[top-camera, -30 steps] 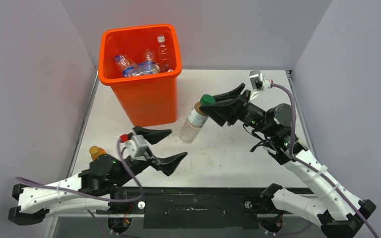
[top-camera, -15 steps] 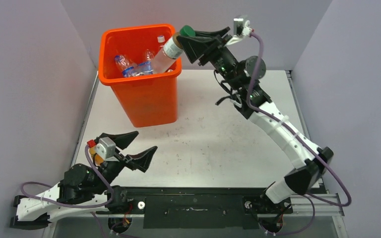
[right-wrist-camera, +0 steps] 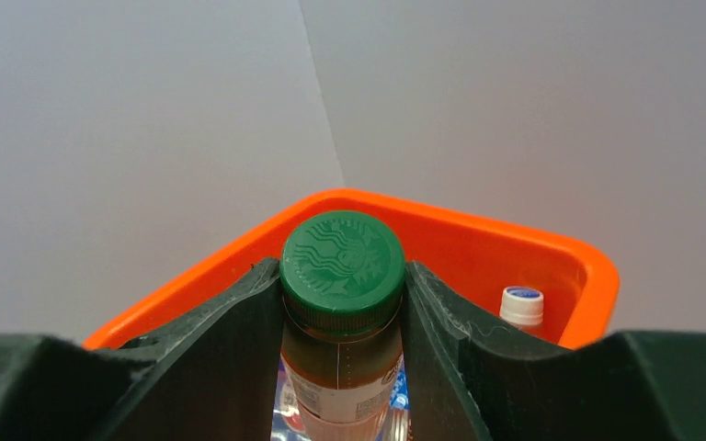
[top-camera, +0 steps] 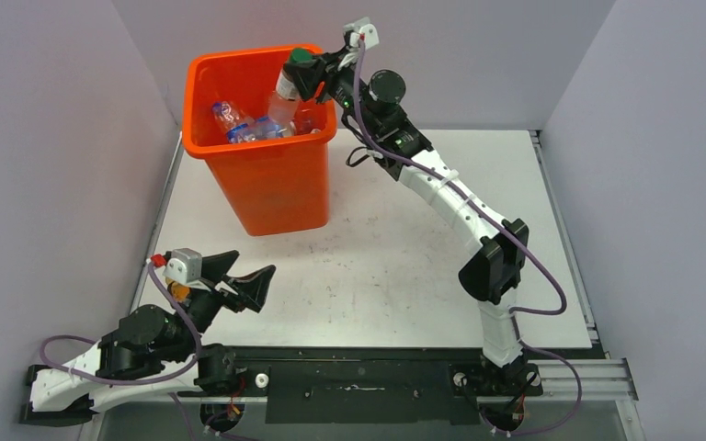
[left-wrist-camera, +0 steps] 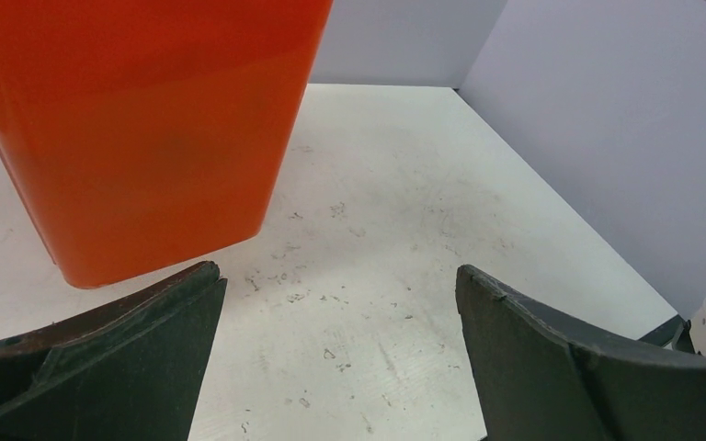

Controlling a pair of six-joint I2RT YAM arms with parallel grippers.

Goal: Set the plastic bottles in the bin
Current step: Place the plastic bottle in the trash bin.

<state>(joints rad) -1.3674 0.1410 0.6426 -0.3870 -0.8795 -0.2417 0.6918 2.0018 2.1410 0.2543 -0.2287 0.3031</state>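
The bright-orange bin stands at the table's far left, and its wall fills the upper left of the left wrist view. Several clear plastic bottles lie inside it, and a white-capped one leans in a corner. My right gripper is shut on the neck of a green-capped bottle, held tilted over the bin's right rear part. My left gripper hovers open and empty near the front left, with bare table between its fingers. A bit of an orange bottle shows behind it.
Grey walls close in the white table on the left, the back and the right. The right arm stretches diagonally across the table's middle. The bin's rim lies just below the held bottle.
The right arm has carried the green-capped bottle back and left, to above the bin's opening. The left arm has drawn back toward the front left, still open.
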